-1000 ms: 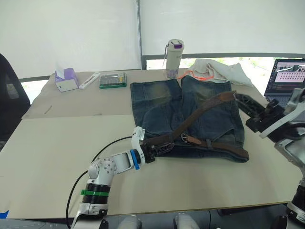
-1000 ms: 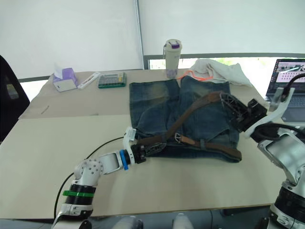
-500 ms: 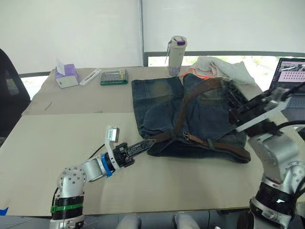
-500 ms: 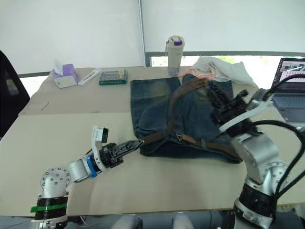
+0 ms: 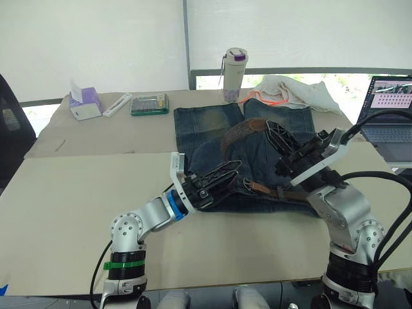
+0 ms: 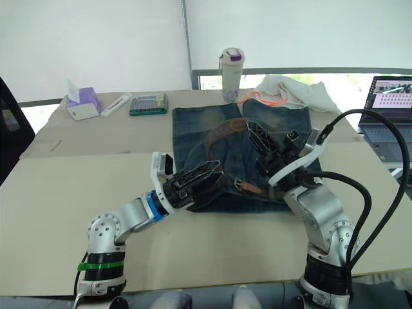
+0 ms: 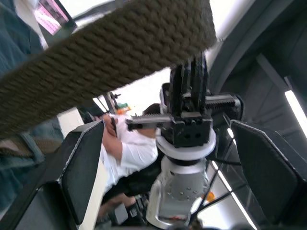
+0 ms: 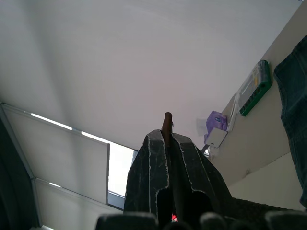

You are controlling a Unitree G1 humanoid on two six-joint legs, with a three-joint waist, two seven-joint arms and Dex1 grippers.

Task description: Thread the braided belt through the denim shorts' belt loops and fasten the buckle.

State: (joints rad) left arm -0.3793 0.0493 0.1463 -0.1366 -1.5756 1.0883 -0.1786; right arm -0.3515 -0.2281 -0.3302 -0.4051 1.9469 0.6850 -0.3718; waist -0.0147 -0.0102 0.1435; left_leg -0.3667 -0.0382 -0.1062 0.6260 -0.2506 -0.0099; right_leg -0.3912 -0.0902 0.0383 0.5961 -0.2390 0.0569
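Right gripper [image 5: 275, 134] clamps the belt's free end; left gripper [image 5: 222, 177] spread wide at the shorts' waistband.

From the right gripper's closed fingers the brown belt [image 5: 235, 132] arcs over the denim shorts [image 5: 203, 129], then runs along the waistband just beside the left gripper, where the silver buckle [image 5: 248, 185] lies. Beyond both grippers stands a bottle [image 5: 233, 74].

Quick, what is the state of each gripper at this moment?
Left gripper: open, the braided belt crosses in front of its fingertips.
Right gripper: closed on the braided belt.
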